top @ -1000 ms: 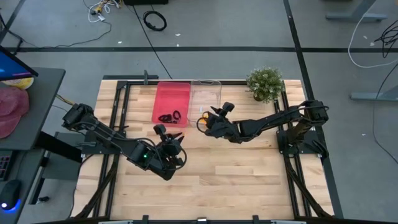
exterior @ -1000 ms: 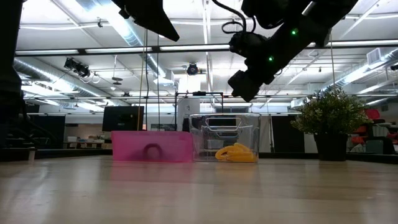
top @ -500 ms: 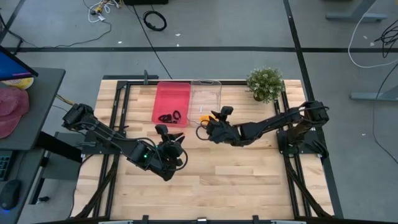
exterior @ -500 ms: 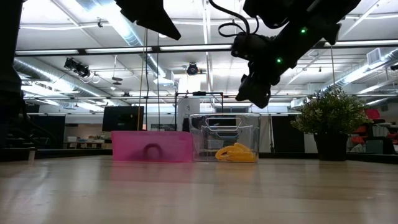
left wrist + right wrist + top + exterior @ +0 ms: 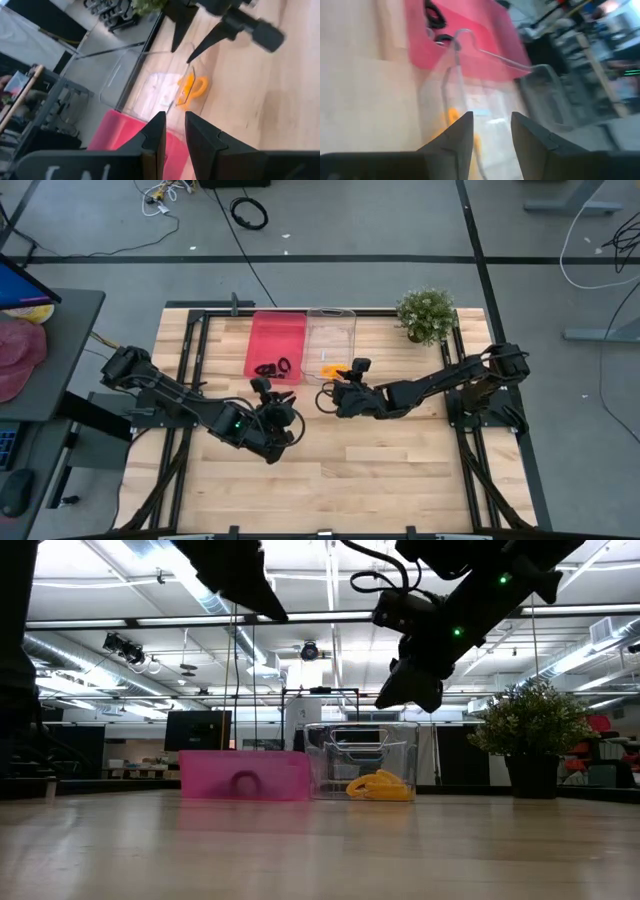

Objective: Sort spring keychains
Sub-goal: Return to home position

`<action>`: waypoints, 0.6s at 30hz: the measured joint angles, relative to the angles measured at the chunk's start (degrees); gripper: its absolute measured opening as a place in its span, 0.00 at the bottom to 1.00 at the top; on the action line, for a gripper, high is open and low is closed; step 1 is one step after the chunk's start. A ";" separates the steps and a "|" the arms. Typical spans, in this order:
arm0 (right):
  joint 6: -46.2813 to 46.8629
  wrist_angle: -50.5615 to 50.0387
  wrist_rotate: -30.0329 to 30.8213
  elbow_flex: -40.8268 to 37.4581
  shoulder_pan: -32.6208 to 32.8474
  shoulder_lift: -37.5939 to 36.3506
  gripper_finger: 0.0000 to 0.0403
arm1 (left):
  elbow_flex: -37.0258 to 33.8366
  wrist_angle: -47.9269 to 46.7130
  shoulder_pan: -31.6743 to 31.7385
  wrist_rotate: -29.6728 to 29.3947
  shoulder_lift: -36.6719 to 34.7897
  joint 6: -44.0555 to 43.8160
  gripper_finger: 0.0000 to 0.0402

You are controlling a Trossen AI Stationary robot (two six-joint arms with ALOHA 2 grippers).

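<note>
Orange spring keychains [image 5: 333, 368] lie in the near end of a clear bin [image 5: 331, 327], piled on its floor [image 5: 378, 785] [image 5: 189, 89]. Black spring keychains [image 5: 272, 367] lie in the pink bin [image 5: 277, 340] beside it and show through its wall [image 5: 245, 782]. My right gripper [image 5: 325, 393] hangs open above the table just near of the clear bin [image 5: 410, 692], holding nothing. My left gripper [image 5: 284, 410] hovers near of the pink bin, its fingers [image 5: 156, 132] slightly apart and holding nothing. The right wrist view shows both bins ahead, with black loops [image 5: 434, 12] and orange ones [image 5: 451, 117].
A potted plant [image 5: 427, 313] stands at the table's far right corner [image 5: 535, 730]. The two bins sit side by side at the far edge. Bare wood [image 5: 380, 470] stretches across the near half of the table. A large black cable coil [image 5: 250, 213] lies on the floor beyond.
My right gripper has drawn back from the clear bin's near end toward the table's near edge, and its wrist has turned and tipped as it went. The orange pile in the clear bin looks the same as before.
</note>
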 joint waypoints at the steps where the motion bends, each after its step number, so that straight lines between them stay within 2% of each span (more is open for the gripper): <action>1: 0.53 0.06 -1.75 0.00 -0.39 -0.04 0.33 | -0.66 0.23 0.33 -0.02 -0.12 -0.46 0.19; 4: 1.75 3.16 -13.39 -0.74 -2.84 -1.18 0.33 | -4.51 2.80 1.19 -0.31 -2.91 -0.99 0.19; 7: 2.52 16.31 -29.79 -5.44 -6.26 -5.10 0.33 | -12.14 12.17 2.52 3.54 -9.34 1.40 0.19; 9: 3.50 29.31 -40.19 -10.54 -8.32 -8.42 0.33 | -19.53 23.54 4.32 10.92 -15.56 6.76 0.19; 11: 5.55 41.66 -47.41 -16.34 -9.54 -12.07 0.33 | -28.38 39.46 7.82 24.97 -22.59 12.40 0.19; 13: 7.70 50.39 -49.24 -21.03 -9.90 -15.67 0.33 | -38.17 56.72 13.38 42.05 -28.84 15.29 0.19; 14: 7.90 52.17 -49.20 -22.65 -9.89 -17.46 0.33 | -42.81 63.87 16.29 48.13 -30.98 15.86 0.19; 15: 8.03 52.31 -48.93 -23.99 -9.88 -19.46 0.33 | -46.91 68.71 19.01 50.96 -32.95 15.54 0.19; 18: 8.01 47.95 -47.45 -26.18 -9.88 -24.81 0.33 | -57.49 75.98 25.07 52.04 -37.49 11.42 0.19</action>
